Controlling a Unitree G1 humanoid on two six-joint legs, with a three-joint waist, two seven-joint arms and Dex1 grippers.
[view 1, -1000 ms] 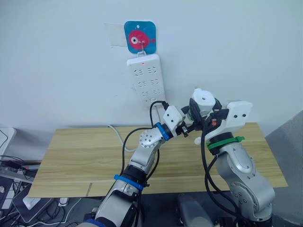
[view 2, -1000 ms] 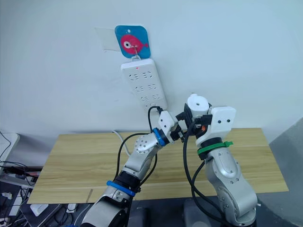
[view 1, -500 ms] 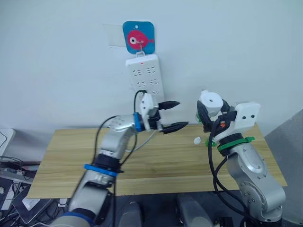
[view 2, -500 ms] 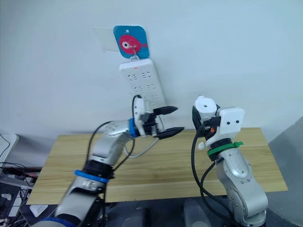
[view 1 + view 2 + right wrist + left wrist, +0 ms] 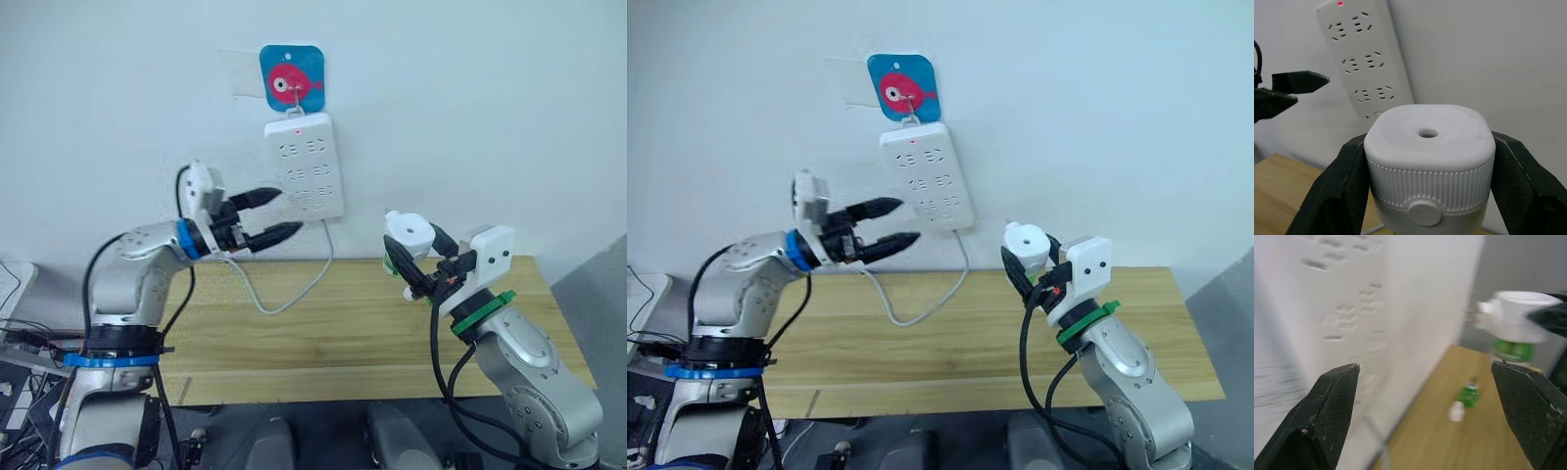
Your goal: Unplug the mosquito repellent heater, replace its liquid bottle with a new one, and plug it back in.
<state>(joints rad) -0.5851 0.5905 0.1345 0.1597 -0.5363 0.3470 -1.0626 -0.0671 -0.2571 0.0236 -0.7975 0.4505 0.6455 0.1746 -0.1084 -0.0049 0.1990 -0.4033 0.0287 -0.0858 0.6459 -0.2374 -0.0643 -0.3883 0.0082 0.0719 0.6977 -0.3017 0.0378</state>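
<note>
1. Left hand point(image 5: 263, 214) has swung away from the right arm, now up near the wall just left of the white power strip point(image 5: 306, 164). Its fingers are apart, holding nothing.
2. Right hand point(image 5: 1425, 196) is clamped on the mosquito repellent heater point(image 5: 407, 235), w/ a green bottle point(image 5: 1511, 351) fitted under it. Heater is held in the air above the bench point(image 5: 323, 333), right of the strip, vent up.
3. Vs. a second ago: the two hands were together at the heater; now well apart. Heater sits a bit lower and further left.
4. A small green bottle point(image 5: 1467, 394) and a white cap point(image 5: 1454, 412) lie on the bench, apart from both hands.
5. Judgement: bottle swap looks done, prob. the spare on the bench is the old one. What's left is plugging the heater back into the strip.
</note>
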